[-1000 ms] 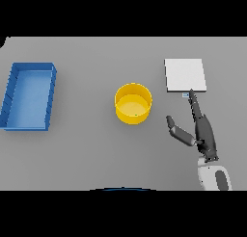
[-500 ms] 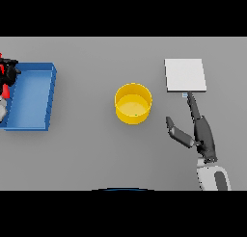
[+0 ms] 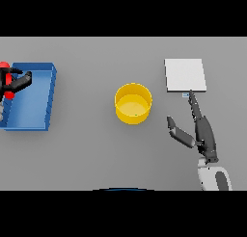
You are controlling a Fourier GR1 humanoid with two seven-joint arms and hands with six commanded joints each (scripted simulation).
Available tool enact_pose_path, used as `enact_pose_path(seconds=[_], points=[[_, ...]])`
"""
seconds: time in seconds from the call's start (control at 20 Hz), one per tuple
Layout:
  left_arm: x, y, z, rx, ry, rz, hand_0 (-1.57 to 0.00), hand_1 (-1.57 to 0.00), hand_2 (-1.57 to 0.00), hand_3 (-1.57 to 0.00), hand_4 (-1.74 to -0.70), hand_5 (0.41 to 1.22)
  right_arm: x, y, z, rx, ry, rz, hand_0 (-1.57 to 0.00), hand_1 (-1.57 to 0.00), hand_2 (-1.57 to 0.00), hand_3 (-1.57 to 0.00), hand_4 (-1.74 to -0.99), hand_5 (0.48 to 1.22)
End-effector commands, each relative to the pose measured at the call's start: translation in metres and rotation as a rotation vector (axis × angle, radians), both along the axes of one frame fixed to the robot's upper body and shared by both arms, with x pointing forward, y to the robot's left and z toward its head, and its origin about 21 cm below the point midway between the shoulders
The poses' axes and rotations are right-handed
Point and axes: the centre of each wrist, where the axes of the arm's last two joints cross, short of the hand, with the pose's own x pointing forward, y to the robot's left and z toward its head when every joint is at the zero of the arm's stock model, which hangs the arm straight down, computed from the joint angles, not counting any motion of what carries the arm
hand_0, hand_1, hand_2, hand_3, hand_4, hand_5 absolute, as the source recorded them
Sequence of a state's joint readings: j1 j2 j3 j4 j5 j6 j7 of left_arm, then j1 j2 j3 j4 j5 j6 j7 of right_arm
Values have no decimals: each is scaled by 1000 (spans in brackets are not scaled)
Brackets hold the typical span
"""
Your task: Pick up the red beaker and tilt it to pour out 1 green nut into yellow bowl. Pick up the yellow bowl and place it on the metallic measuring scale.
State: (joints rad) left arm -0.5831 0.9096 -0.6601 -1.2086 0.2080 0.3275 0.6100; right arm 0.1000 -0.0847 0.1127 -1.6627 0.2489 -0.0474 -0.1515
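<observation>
The yellow bowl (image 3: pixel 132 103) stands upright in the middle of the table, with a tiny green speck (image 3: pixel 136 115) inside near its front wall. At the view's far left edge my left hand (image 3: pixel 19 81) is curled round the red beaker (image 3: pixel 5 67), above the left end of the blue tray; the beaker is mostly cut off by the edge. The metallic scale (image 3: pixel 185 74) lies flat at the back right. My right hand (image 3: pixel 203 131) rests open on the table just in front of the scale, fingers pointing at it, thumb spread toward the bowl.
A blue rectangular tray (image 3: pixel 47 97) sits at the left side of the table, under the left hand. Bare grey tabletop separates the tray, bowl and scale.
The left hand holding the red beaker has come into view from the left edge and moved right over the blue tray. The right hand and the bowl have stayed put.
</observation>
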Motion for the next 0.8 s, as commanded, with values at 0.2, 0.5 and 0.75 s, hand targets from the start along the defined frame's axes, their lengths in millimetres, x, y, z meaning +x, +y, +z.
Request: enact_pose_path(seconds=[0.2,0.5,0.75], points=[[-7,1,6,-20,51,-64,-305,-247,-251,-236,-831,688,-7,3,-1,3,-1,7,1,1,1,1,-1189,666],[0,0,10,-51,-22,-66,-79,-64,-65,-61,-783,674,-4,7,3,-48,30,-9,1,1,1,1,-1195,660],[2,-2,8,-70,-54,-77,-25,-20,-21,-19,-776,685,12,7,13,-151,-6,127,1,1,1,1,-1180,708]])
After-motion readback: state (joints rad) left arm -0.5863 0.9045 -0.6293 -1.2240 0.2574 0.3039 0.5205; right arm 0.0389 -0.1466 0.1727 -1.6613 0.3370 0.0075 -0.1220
